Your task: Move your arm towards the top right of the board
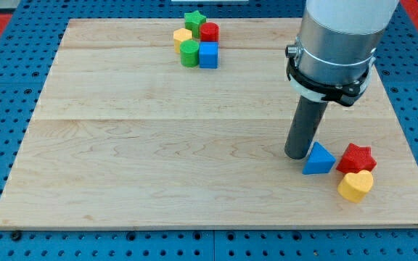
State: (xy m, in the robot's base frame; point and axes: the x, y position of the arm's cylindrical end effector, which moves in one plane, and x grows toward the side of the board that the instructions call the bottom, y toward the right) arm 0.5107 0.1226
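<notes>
Tip (297, 154) down on the worktop (158, 145), touching the blue triangle (318, 159) on its left; red star (357, 157) and yellow heart (355, 185) just right of that triangle. No fingers here — only a bare rod. Best pulled clear of the triangle, then steered up toward the top right corner — empty there.

My arm (337, 36): upper part cut off by the view's top edge.
Board (158, 181): far right corner hidden behind my arm.
Yellow block (182, 36): partly covered by the green cylinder (189, 53) in front of it; its shape cannot be told.
Green star (194, 19): lower part hidden by the red cylinder (209, 32) and the yellow block.
Red star (357, 157): lower edge overlapped by the yellow heart (355, 185).
My tip (296, 155): its right side sits just behind the blue triangle (318, 159); contact cannot be told.
</notes>
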